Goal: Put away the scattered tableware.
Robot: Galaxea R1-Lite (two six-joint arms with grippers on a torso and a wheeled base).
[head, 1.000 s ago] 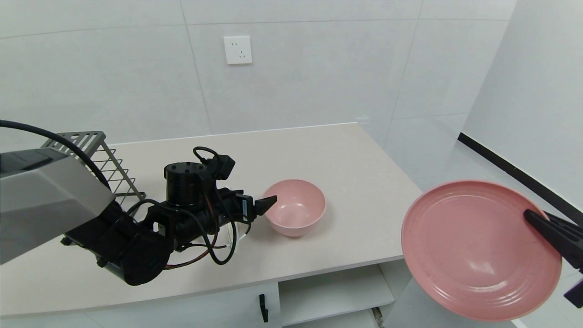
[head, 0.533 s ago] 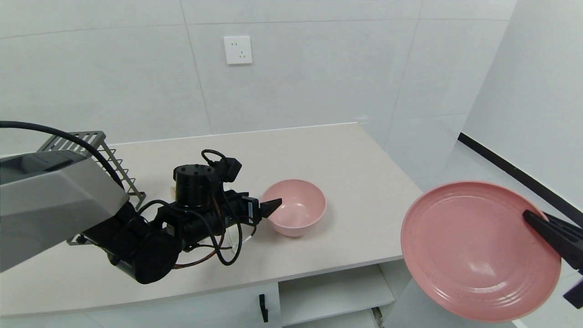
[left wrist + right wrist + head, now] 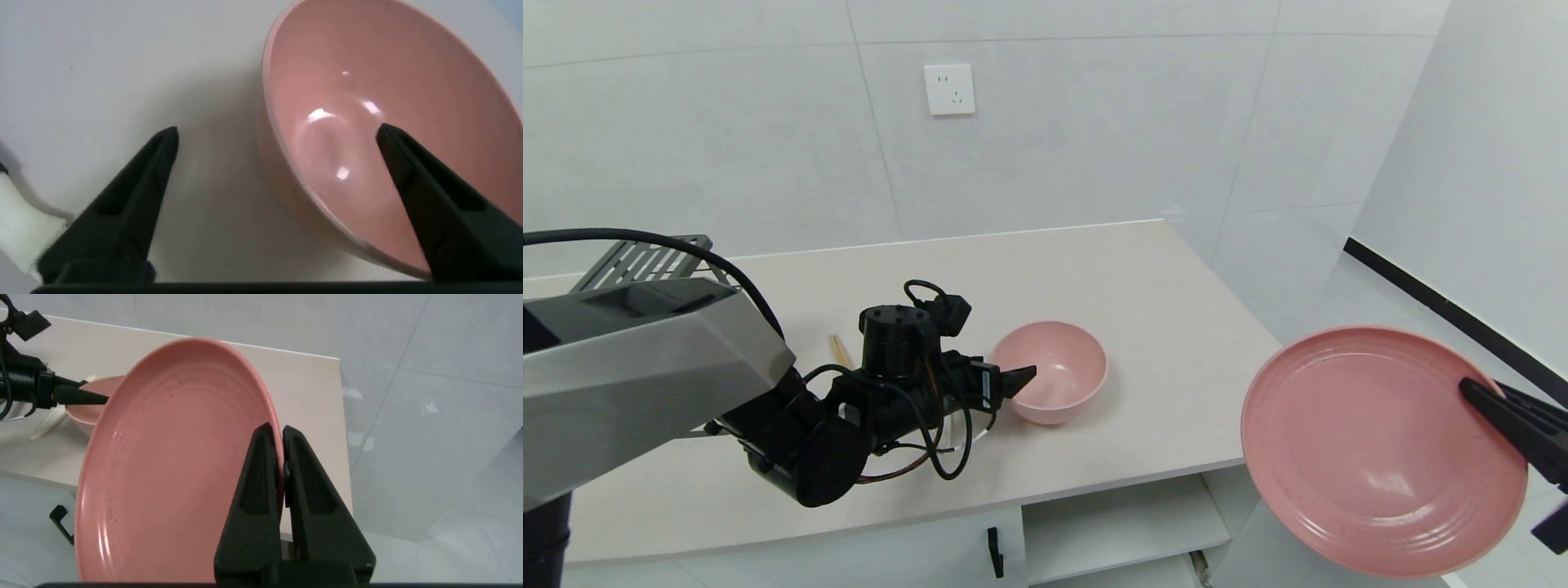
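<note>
Pink bowl (image 3: 368,106) and plate (image 3: 163,465)
Left pincer (image 3: 278,135) gapes astride bowl rim on the surface (image 3: 1168,318); right pincer (image 3: 274,434) clamps plate.

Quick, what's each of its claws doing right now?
Left gripper: open, a finger on each side of the pink bowl's rim.
Right gripper: closed on the pink plate's edge.

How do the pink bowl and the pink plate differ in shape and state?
The pink bowl is deep and stands on the counter; the pink plate is shallow, tilted and held in the air. The right gripper is shut on the plate's rim; the open left gripper only straddles the bowl's rim. Both are pink.
</note>
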